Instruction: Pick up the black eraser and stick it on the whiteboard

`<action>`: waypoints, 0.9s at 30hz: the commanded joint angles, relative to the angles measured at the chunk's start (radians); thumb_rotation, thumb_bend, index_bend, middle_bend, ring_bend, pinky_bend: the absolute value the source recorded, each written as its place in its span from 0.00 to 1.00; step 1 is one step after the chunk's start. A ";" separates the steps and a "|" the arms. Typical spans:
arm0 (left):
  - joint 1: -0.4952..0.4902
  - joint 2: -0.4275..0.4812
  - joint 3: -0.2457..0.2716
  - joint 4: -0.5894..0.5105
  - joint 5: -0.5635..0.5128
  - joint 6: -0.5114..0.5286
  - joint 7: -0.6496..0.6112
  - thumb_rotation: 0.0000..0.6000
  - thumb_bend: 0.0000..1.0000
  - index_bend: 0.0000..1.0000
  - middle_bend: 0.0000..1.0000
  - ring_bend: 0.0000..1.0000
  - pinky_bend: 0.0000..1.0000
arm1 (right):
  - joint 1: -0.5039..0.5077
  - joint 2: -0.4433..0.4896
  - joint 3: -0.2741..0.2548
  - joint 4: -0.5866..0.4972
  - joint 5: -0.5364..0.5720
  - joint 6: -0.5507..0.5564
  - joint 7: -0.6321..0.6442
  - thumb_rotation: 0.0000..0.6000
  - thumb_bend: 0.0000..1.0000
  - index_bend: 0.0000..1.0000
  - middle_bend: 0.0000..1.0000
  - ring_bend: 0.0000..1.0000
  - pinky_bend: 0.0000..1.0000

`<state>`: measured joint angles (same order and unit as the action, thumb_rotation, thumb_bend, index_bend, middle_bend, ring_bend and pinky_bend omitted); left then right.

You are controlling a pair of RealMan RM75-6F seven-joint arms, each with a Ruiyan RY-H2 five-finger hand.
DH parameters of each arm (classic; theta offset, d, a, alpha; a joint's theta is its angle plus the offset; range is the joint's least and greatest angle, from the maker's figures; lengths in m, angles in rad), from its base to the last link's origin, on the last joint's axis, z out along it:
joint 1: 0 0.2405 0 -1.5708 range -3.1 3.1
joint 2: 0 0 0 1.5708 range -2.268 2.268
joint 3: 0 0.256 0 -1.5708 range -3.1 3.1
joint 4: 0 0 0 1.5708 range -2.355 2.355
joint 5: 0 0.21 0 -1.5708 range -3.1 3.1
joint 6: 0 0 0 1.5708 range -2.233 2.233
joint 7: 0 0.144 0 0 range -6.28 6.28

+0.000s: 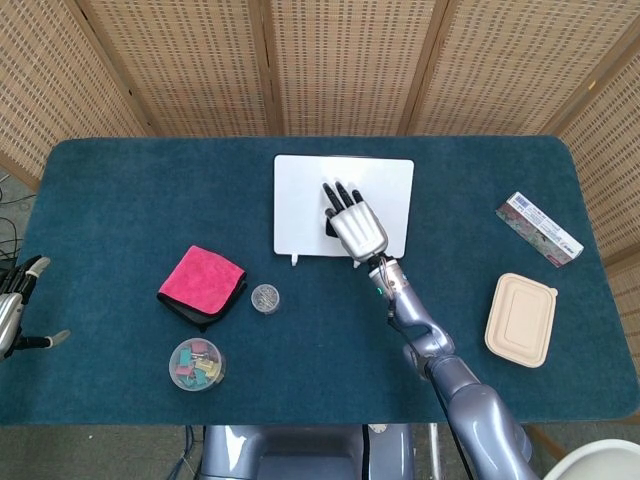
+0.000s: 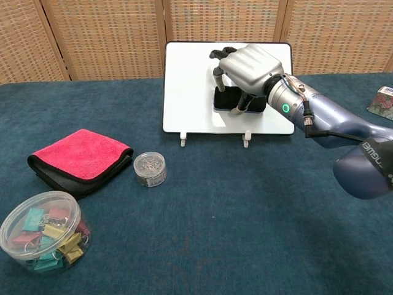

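eraser: black eraser (image 2: pixel 239 100), rectangular block, flat against whiteboard (image 2: pixel 190 86)
right hand (image 2: pixel 249 66): fingers (image 2: pixel 220 78) spread over eraser, grip unclear
left hand (image 1: pixel 12 310): open, 9 o'clock counter (image 2: pixel 245 215) edge

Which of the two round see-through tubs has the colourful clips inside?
The bigger clip tub at the table's front left corner, full of teal, yellow and pink clips. The small tub beside the pink cloth holds only silvery bits.

Staged lab setup: blue-clothed table (image 1: pixel 120 190) ringed by wicker screens (image 1: pixel 330 60)
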<state>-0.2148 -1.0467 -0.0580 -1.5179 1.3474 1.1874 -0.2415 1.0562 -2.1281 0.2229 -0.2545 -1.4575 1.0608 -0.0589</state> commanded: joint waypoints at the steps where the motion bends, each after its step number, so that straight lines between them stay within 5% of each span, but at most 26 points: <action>1: 0.001 0.001 0.001 -0.001 0.002 0.002 0.001 1.00 0.00 0.00 0.00 0.00 0.00 | -0.006 0.004 -0.001 -0.009 0.004 0.013 -0.006 1.00 0.00 0.04 0.02 0.00 0.19; 10: 0.005 0.002 0.005 -0.007 0.012 0.011 0.003 1.00 0.00 0.00 0.00 0.00 0.00 | -0.064 0.057 -0.022 -0.109 -0.013 0.150 -0.008 1.00 0.00 0.04 0.05 0.00 0.19; 15: 0.008 0.005 0.008 -0.013 0.026 0.024 0.000 1.00 0.00 0.00 0.00 0.00 0.00 | -0.133 0.156 -0.030 -0.271 -0.025 0.260 -0.015 1.00 0.00 0.04 0.05 0.02 0.19; 20: 0.019 0.012 0.014 -0.019 0.050 0.051 -0.012 1.00 0.00 0.00 0.00 0.00 0.00 | -0.280 0.419 -0.065 -0.700 -0.023 0.340 -0.076 1.00 0.00 0.04 0.02 0.04 0.19; 25: 0.032 0.010 0.015 -0.016 0.068 0.088 -0.008 1.00 0.00 0.00 0.00 0.00 0.00 | -0.450 0.732 -0.129 -1.195 0.051 0.343 -0.150 1.00 0.00 0.00 0.00 0.00 0.08; 27: 0.039 0.004 0.014 -0.011 0.074 0.108 -0.006 1.00 0.00 0.00 0.00 0.00 0.00 | -0.515 0.803 -0.159 -1.294 0.054 0.381 -0.120 1.00 0.00 0.00 0.00 0.00 0.04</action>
<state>-0.1813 -1.0391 -0.0434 -1.5327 1.4163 1.2849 -0.2496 0.7430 -1.6195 0.1421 -1.1717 -1.4513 1.3715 -0.1423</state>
